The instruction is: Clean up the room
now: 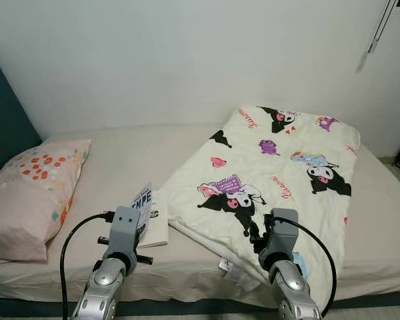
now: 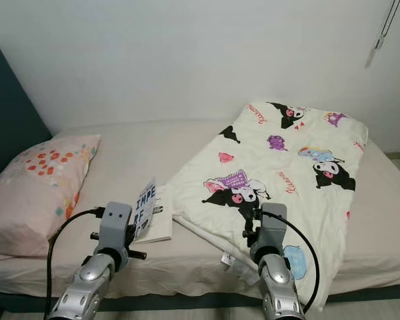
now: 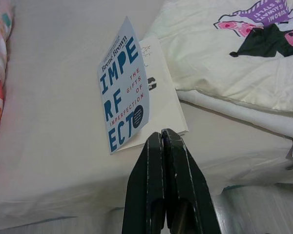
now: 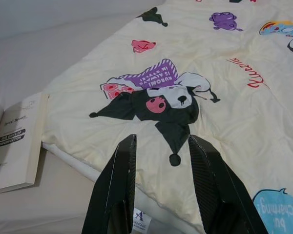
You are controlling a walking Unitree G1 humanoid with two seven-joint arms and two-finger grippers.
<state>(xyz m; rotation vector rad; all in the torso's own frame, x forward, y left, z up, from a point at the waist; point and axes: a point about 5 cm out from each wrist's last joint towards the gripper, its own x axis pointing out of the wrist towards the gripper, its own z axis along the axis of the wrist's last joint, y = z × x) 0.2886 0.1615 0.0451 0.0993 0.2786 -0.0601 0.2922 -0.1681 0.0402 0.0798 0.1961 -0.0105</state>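
Observation:
A paperback book [image 1: 155, 223] lies on the bed [image 1: 133, 157] near its front edge, just left of the blanket. Its blue-and-white front cover [image 3: 123, 92] stands lifted, showing the title page [image 3: 161, 97]. My left gripper [image 3: 161, 134] is shut with nothing between its fingers, its tips just short of the book's near edge. A cream cartoon-print blanket [image 1: 280, 167] is spread over the bed's right half. Low over its near part hovers my right gripper [image 4: 162, 140], open.
A pink patterned pillow [image 1: 33, 190] lies at the left end against a dark teal headboard [image 1: 3, 120]. A white wall runs behind the bed. A blind cord [image 1: 377, 33] hangs at the upper right. Floor shows below the mattress edge [image 3: 263, 204].

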